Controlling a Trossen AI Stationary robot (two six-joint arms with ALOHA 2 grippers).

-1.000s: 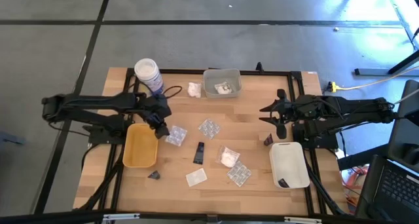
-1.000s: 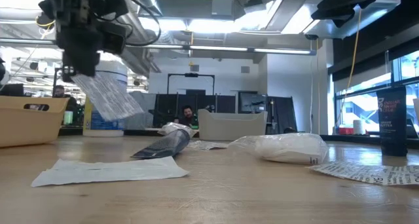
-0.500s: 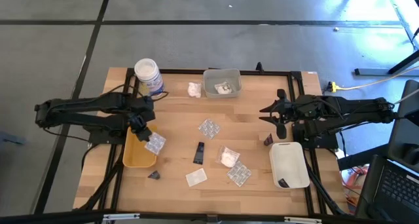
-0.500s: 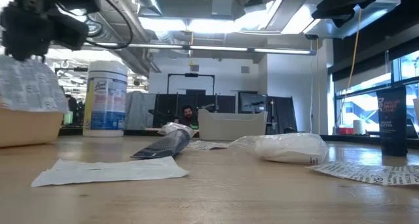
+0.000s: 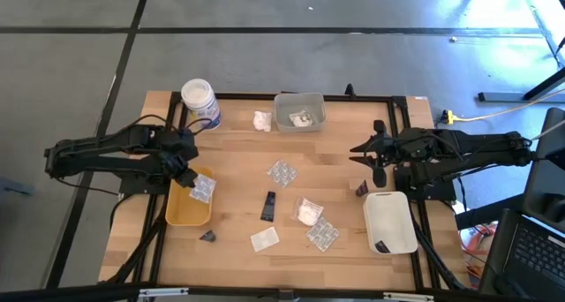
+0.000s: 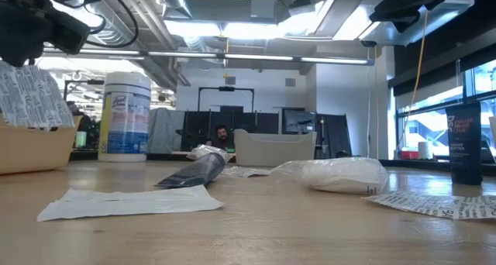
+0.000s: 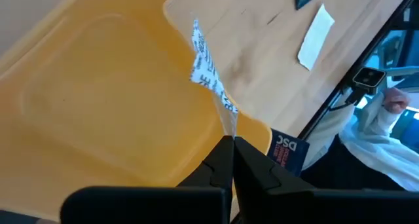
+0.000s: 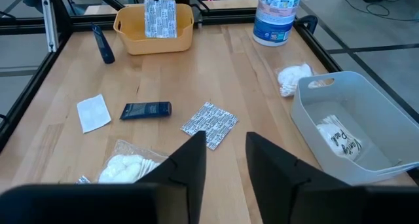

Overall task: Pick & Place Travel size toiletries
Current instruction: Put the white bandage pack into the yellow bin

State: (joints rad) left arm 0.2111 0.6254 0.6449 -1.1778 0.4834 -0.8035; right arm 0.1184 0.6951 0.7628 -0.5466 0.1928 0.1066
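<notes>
1. Moved since the earlier frames: left tool [image 5: 188,173] carried the blister pack [image 5: 202,187] from mid-worktop toward the left edge; now hanging over the yellow tray [image 5: 179,211]. Right arm unchanged.
2. Left tool state: fingers [image 7: 216,166] pressed together, clamped on the pack's top edge. Pack dangles below, not touching the tray.
3. Key relation: pack sits directly beneath the tool and above the tray's far end, near the rim on the worktop-centre side. Release here probably lands inside, but close to that rim; a small shift toward the left edge looks safer.
4. Pack's long axis: roughly vertical, hanging by one edge.
5. Right tool [image 8: 222,149]: fingers apart, holding nothing, parked by the right edge beside the white tray [image 5: 389,224].
6. Still loose on the worktop: second blister pack [image 5: 282,172], dark tube [image 5: 267,206], white packet [image 5: 306,211], flat sachet [image 5: 264,239], all nearer centre, roughly between both arms.
7. View differences: left wrist view shows the clamp and empty tray floor; high view shows position over the tray; low view shows the pack's lower edge at the tray rim; right wrist view shows its printed face square-on.
</notes>
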